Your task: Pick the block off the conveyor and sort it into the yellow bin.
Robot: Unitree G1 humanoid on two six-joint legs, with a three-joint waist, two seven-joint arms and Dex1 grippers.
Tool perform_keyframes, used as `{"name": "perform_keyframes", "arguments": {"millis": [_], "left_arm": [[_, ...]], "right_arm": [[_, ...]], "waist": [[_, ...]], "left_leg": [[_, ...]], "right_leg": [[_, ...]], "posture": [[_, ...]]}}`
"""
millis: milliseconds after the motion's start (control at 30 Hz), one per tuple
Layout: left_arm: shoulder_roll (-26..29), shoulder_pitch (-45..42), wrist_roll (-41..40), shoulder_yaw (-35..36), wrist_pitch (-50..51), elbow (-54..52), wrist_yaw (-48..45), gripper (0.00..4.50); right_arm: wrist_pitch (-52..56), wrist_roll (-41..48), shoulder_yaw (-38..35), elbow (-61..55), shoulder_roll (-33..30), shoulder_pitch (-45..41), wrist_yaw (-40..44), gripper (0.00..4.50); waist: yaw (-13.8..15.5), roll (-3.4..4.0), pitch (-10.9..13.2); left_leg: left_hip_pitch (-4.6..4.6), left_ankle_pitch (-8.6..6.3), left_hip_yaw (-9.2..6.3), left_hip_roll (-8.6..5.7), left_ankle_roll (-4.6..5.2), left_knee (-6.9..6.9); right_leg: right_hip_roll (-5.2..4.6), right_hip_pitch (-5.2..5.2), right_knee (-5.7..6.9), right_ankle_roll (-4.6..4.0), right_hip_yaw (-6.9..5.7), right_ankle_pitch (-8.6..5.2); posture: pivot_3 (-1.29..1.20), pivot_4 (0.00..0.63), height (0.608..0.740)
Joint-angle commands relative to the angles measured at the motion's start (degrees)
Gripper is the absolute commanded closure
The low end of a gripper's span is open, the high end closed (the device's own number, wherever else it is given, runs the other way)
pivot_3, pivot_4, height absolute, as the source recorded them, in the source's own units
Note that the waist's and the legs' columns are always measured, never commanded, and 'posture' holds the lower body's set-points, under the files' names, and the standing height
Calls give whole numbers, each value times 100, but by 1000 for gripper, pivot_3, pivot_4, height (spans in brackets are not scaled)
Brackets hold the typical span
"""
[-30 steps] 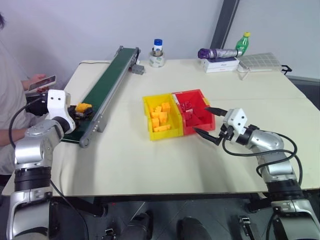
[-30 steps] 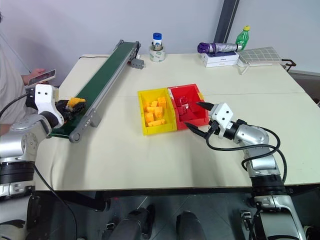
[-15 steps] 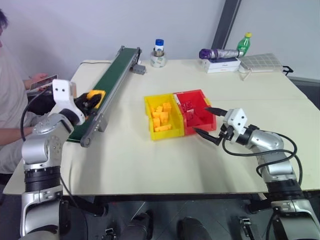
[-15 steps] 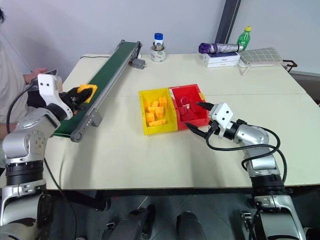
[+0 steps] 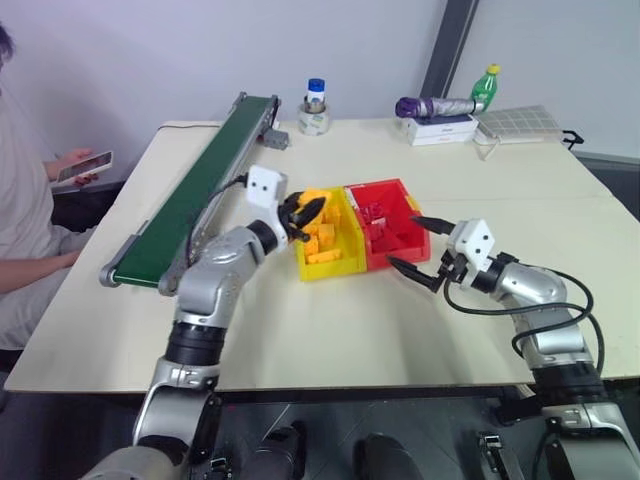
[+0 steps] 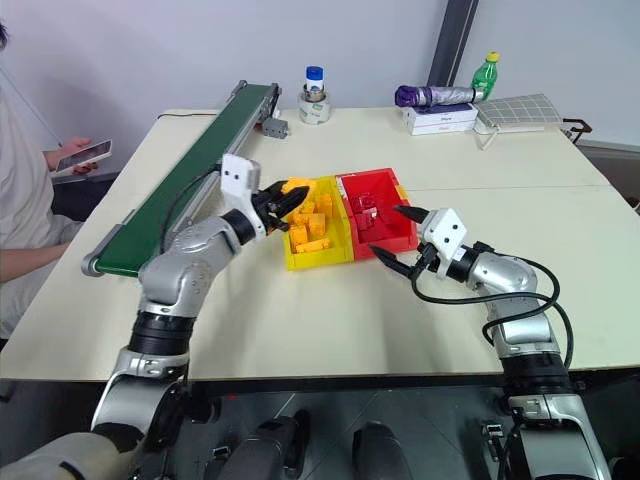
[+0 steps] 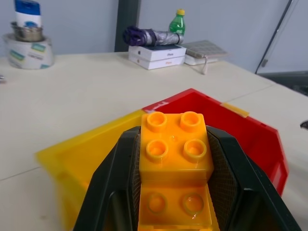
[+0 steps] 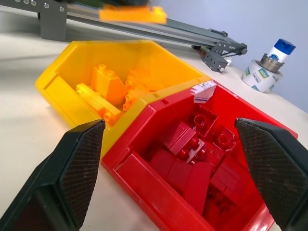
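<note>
The block, yellow-orange with round knobs on top, is clamped between the black fingers of my left gripper, which is shut on it. It hangs over the yellow bin, which holds several yellow bricks. The conveyor with its dark green belt runs along the table's left side, and nothing lies on the belt. My right gripper stands open just right of the red bin, with nothing between its fingers.
The red bin touches the yellow bin's right side and holds several red pieces. A person sits at the far left with a phone. At the table's back stand a jar on a tape roll, white boxes and a green bottle.
My left gripper closed on the block at the conveyor's near end, lifted it and swung right to the yellow bin. The right arm stayed still.
</note>
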Motion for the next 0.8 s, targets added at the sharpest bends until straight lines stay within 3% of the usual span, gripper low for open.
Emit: {"name": "perform_keyframes", "arguments": {"millis": [33,233,267,467,567,667,800], "left_arm": [[-159,-310,362,-147,-513,350,106,3181],[-372,-464,584,-73,-768,659,363,212],[-379,-454,568,-63,-740,618,357,42],[100,-82,130,70,-295,-475,-278,42],[760,332,-146,222,-73,-1239,-811,42],[1809,1024,-701,855,244,-2075,-1501,42],[2565,1749,-1112,1482,375,-2387,-1886,42]], "right_arm": [[-47,50,-140,-301,-27,2,-108,0],[-11,70,-194,-440,-82,164,-189,0],[-1,72,-191,-455,-84,171,-199,0],[14,82,-182,-456,-95,164,-208,0],[6,83,-169,-423,-101,141,-193,0],[-36,87,-161,-335,-98,83,-169,0],[-79,98,-145,-238,-93,32,-95,0]], "waist": [[0,0,0],[-7,-1,0],[-7,-1,0],[-23,-1,0],[-52,1,0],[-75,3,0],[15,5,0]], "left_leg": [[0,0,0,0,0,0],[-1,0,0,0,0,1],[-1,0,0,0,0,1],[0,0,0,0,0,0],[3,0,0,2,0,-3],[5,0,0,6,-1,-9],[4,-1,-3,7,-2,-10]], "right_leg": [[0,0,0,0,0,0],[0,0,0,3,-1,1],[0,0,0,3,-1,1],[1,0,1,4,-2,1],[4,-2,4,3,0,1],[7,-7,7,0,4,0],[6,-7,4,-22,4,-12]], "posture": [[0,150,740],[0,150,740],[0,150,740],[0,150,740],[0,150,740],[0,150,740],[0,150,740]]}}
